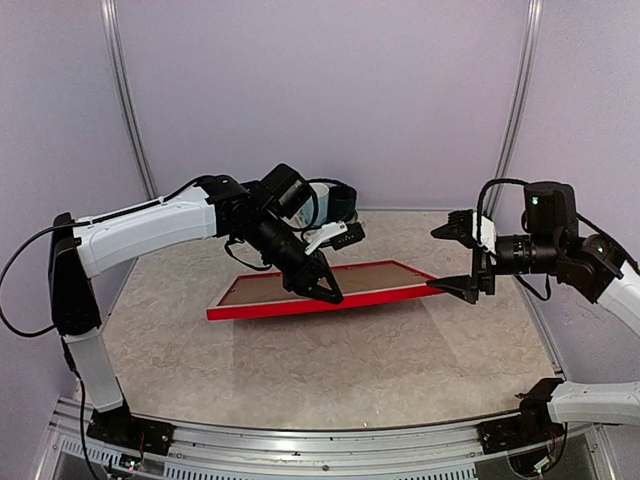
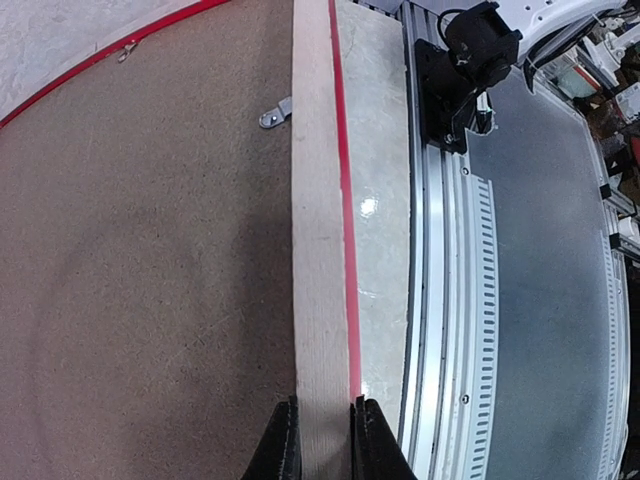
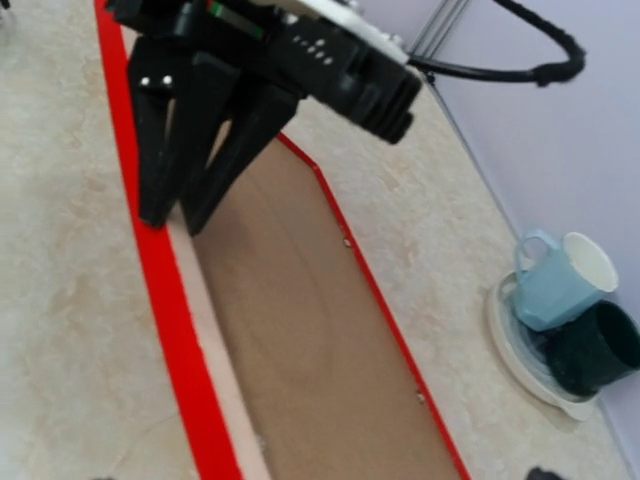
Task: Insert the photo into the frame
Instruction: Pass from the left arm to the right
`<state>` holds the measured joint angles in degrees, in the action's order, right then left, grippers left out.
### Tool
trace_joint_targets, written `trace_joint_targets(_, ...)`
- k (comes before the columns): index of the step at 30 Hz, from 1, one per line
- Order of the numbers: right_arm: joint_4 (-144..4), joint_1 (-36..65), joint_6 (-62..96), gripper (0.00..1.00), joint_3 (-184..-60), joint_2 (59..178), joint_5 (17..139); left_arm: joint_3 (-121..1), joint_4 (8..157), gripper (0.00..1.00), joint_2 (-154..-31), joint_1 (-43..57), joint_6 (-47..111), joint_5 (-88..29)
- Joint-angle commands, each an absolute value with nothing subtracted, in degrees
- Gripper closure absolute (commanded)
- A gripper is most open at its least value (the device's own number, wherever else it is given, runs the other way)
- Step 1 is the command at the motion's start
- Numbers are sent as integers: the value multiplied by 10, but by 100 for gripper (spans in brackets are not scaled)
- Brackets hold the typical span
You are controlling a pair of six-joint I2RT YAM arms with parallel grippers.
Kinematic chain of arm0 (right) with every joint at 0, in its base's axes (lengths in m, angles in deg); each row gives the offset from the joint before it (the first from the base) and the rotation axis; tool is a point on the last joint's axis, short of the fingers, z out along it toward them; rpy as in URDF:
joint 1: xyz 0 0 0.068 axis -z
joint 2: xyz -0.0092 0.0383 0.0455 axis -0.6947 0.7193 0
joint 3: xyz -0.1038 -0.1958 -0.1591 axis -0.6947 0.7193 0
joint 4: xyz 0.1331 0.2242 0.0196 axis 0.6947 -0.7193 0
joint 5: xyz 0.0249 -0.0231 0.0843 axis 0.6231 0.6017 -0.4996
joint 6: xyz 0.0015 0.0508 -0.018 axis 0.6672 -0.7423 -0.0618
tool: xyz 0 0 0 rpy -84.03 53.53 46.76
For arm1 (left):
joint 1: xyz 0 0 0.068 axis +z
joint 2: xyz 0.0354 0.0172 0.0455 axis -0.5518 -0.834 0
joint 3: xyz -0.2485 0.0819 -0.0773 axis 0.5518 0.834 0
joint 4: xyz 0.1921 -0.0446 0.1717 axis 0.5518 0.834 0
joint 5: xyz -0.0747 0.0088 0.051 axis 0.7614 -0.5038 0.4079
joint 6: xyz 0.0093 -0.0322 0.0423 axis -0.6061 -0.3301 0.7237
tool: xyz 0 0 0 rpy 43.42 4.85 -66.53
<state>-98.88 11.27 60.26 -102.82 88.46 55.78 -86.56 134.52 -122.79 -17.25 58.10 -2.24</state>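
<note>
The frame (image 1: 262, 309) is held tilted, back up, with its near side raised off the table, its red edge toward me, with a brown backing board (image 1: 320, 283) inside it. The photo is hidden. My left gripper (image 1: 325, 292) is shut on the frame's near rail. The left wrist view shows both fingertips (image 2: 283, 445) clamping the pale wood rail (image 2: 318, 250), the backing board (image 2: 140, 280) to its left. My right gripper (image 1: 462, 258) stands open at the frame's right end, its lower finger (image 1: 460, 290) close to the corner. The right wrist view looks along the frame (image 3: 170, 320) toward the left gripper (image 3: 175, 215).
A light blue mug (image 3: 555, 290) and a dark green mug (image 3: 590, 350) sit on a white plate (image 3: 520, 375) at the back of the table, behind the left arm (image 1: 150, 225). Metal rails (image 2: 450, 300) run along the table's near edge.
</note>
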Motion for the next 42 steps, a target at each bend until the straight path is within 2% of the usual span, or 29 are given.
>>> trace_joint_targets(1, -1005, 98, 588, 13, -1020, 877, 544, -864, 1271, 100, -1186, -169, 575, 7)
trace_joint_targets(9, -1044, 51, 590, 15, -1014, 907, 611, -808, 1216, 100, -1171, -169, 536, 3)
trace_joint_targets(17, -1068, 1, 616, 15, -999, 933, 729, -798, 1208, 100, -1165, -169, 529, 7)
trace_joint_targets(30, -987, -6, 676, 7, -915, 855, 860, -787, 1226, 100, -1147, -167, 540, 1)
trace_joint_targets(42, -942, -7, 720, 10, -889, 866, 917, -778, 1242, 100, -1135, -167, 547, 2)
